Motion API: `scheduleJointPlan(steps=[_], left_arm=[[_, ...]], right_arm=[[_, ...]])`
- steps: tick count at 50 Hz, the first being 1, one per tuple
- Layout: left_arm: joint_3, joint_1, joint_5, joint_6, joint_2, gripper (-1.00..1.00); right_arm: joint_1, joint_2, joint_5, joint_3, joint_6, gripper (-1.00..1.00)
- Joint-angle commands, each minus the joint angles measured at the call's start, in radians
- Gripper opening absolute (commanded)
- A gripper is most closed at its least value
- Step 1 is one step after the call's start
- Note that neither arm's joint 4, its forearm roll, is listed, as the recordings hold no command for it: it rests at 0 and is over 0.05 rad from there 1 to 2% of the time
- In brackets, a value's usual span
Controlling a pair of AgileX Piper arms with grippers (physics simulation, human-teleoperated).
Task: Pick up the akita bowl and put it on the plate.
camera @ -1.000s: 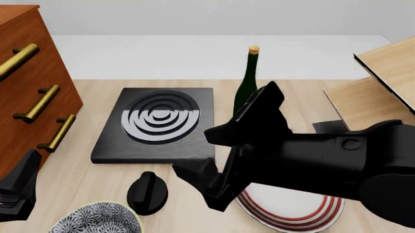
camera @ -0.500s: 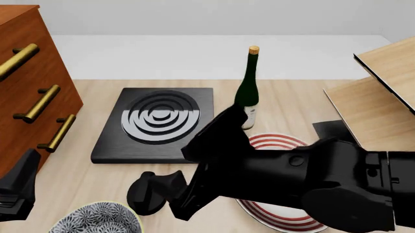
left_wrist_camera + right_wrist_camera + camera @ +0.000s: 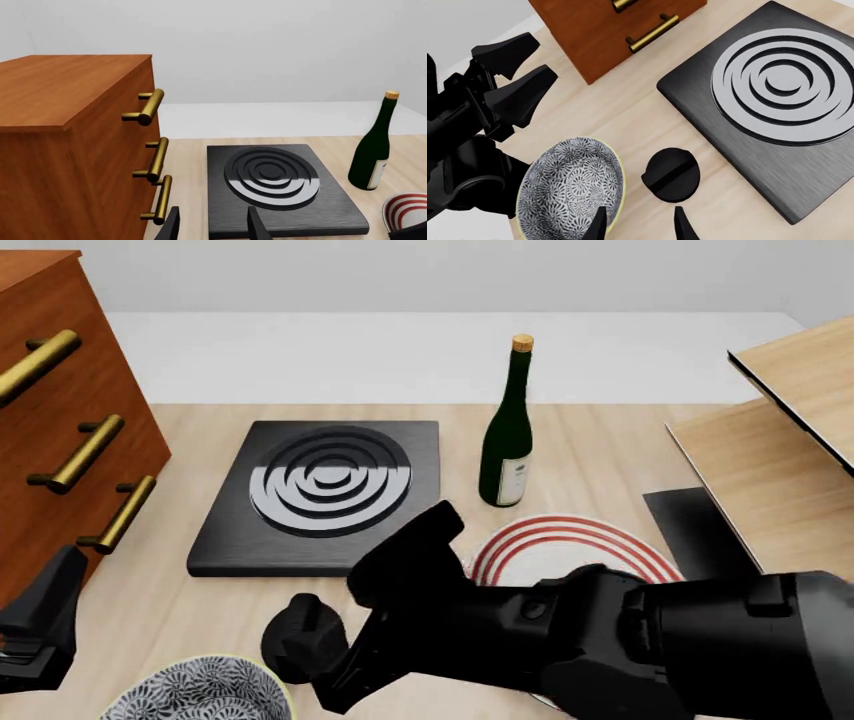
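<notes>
Left wrist view: left gripper (image 3: 213, 225) with fingers spread apart, holding nothing, over the tabletop (image 3: 193, 150) beside the wooden drawer cabinet (image 3: 73, 145); ahead lie the black stove (image 3: 280, 187), the wine bottle (image 3: 373, 150) and the plate (image 3: 403, 210) (partly cut off).

Front view: the right arm (image 3: 627, 640) crosses above the plate (image 3: 574, 540) toward the akita bowl (image 3: 200, 692), which sits on the tabletop at the near-left edge — just beside the black knob (image 3: 300, 638).

Right wrist view: right gripper (image 3: 637, 222), fingertips parted and empty, hovers at the akita bowl's (image 3: 570, 187) rim — the knob (image 3: 672, 174) lies beside it.
</notes>
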Motion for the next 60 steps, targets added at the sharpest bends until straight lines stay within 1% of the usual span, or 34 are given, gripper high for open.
scheduleJointPlan(steps=[1, 3, 16, 20, 21, 23, 36, 46, 60], left_arm=[[0.002, 0.0, 0.01, 0.0, -0.012, 1.0], [0.002, 0.0, 0.011, 0.0, -0.013, 1.0], [0.001, 0.0, 0.023, 0.0, -0.026, 1.0], [0.001, 0.0, 0.024, 0.0, -0.027, 1.0], [0.0, 0.0, 0.024, 0.0, -0.027, 1.0], [0.0, 0.0, 0.025, 0.0, -0.027, 1.0], [-0.004, 0.0, 0.028, 0.0, -0.028, 1.0], [-0.002, 0.0, 0.026, 0.0, -0.027, 1.0], [0.0, 0.0, 0.022, 0.0, -0.026, 1.0]], right_arm=[[0.032, 0.089, -0.057, -0.002, 0.039, 1.0], [0.027, 0.105, -0.067, -0.004, 0.033, 1.0], [0.054, 0.199, -0.122, -0.019, 0.067, 1.0], [0.055, 0.221, -0.134, -0.025, 0.069, 1.0], [0.061, 0.23, -0.14, -0.025, 0.081, 1.0], [0.056, 0.241, -0.145, -0.028, 0.078, 1.0], [0.068, 0.339, -0.201, -0.045, 0.118, 1.0], [0.075, 0.392, -0.231, -0.055, 0.145, 1.0], [0.085, 0.441, -0.256, -0.064, 0.168, 1.0]])
